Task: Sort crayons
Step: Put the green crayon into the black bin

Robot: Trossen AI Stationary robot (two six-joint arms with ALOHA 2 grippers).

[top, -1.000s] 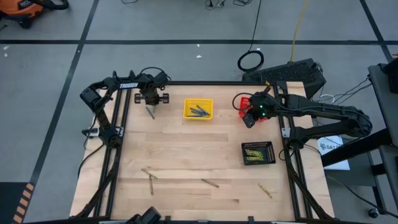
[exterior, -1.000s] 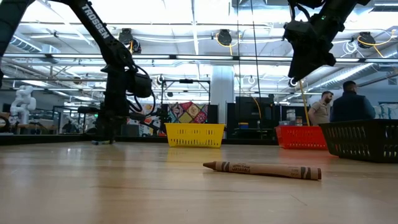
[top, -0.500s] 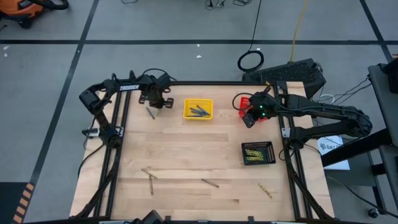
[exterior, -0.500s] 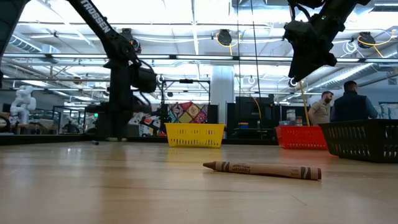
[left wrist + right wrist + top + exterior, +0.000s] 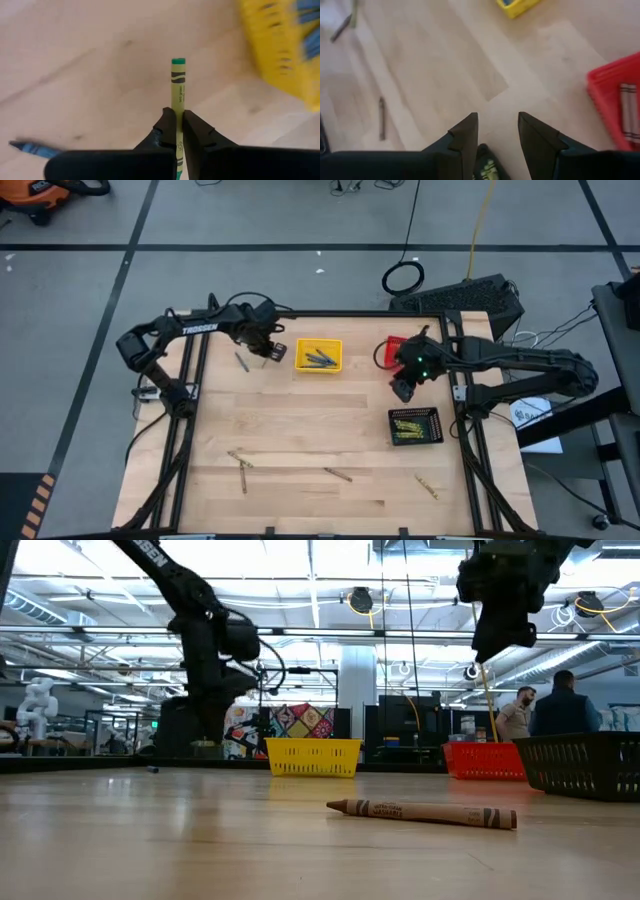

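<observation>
High view: left gripper [image 5: 272, 352] hangs just beside the yellow basket [image 5: 319, 356], which already holds blue-grey crayons [image 5: 320, 359]. 1 loose blue-grey crayon [image 5: 241, 361] lies on the table [image 5: 300, 430] a little left of the fingers. Right gripper [image 5: 402, 391] hovers between the red basket [image 5: 392, 347] and the black basket [image 5: 415, 426], which holds yellow-olive sticks. White lettering on the left arm reads "TROSSEN".

Low view: a brown crayon [image 5: 422, 812] lies in the foreground; its label printing cannot be read.

Left wrist view: the fingers [image 5: 165, 131] are clamped on a green-tipped yellow crayon [image 5: 178, 95], which juts straight out ahead of them. Its wrapper text is unreadable.

Right wrist view: the fingers [image 5: 465, 134] stand well apart and hold nothing; bare table shows between them.

Judgement: a carry step is in hand. The next move calls for taking this stick to the basket matching its colour, apparently the black one.
</observation>
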